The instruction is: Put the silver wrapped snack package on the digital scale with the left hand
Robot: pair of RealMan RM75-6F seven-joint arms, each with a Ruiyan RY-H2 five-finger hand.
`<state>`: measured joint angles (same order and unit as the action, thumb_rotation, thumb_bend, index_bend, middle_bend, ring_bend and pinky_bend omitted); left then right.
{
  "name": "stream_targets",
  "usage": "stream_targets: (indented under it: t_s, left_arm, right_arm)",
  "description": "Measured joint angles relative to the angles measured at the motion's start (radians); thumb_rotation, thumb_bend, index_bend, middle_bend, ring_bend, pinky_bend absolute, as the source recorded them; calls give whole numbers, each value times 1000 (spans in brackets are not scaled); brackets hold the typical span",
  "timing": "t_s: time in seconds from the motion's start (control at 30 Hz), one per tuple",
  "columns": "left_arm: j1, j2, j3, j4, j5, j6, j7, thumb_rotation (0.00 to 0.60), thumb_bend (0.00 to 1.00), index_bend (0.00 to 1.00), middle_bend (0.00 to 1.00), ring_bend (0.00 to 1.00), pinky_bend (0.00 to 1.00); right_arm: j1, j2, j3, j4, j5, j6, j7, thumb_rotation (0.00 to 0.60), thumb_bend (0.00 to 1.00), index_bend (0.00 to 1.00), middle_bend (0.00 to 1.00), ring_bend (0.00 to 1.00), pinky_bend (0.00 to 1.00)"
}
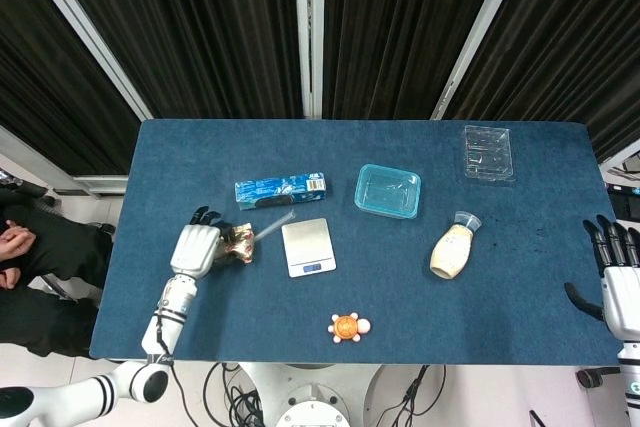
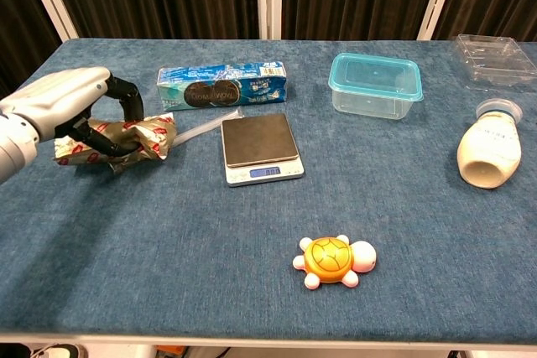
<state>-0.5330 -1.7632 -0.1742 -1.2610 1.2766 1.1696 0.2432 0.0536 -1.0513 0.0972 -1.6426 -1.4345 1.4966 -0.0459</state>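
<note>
The silver snack package (image 2: pixel 153 135) with red print lies crumpled at the table's left, just left of the digital scale (image 2: pixel 260 147). My left hand (image 2: pixel 65 109) covers its left part, with the fingers curled around it in a grip. From the head view, the left hand (image 1: pixel 195 249) sits over the package (image 1: pixel 240 242), and the scale (image 1: pixel 308 247) stands a short gap to the right with nothing on its platform. My right hand (image 1: pixel 620 283) hangs off the table's right edge, fingers spread and holding nothing.
A blue cookie box (image 2: pixel 222 84) lies behind the package, with a thin clear stick beside the scale. A teal container (image 2: pixel 375 84), a clear plastic tray (image 2: pixel 495 60) and a cream bottle (image 2: pixel 489 153) on its side are to the right. An orange turtle toy (image 2: pixel 334 261) sits near the front.
</note>
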Motion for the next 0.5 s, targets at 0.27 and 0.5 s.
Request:
stream_targets:
  t_s: [0.27,0.5]
  left_arm:
    - [-19,5,-29,-55,71,77,-18,600,307,542,607,241,165]
    - [-88,-3,-58,-119,104,54,22,600,307,545,607,241,169]
  right_arm:
    - [-1,-1,2,19,2,-3,29,600,157,0,0,0,0]
    - [-2,-3,2,41,7,-10,57,600,158,0,0,0,0]
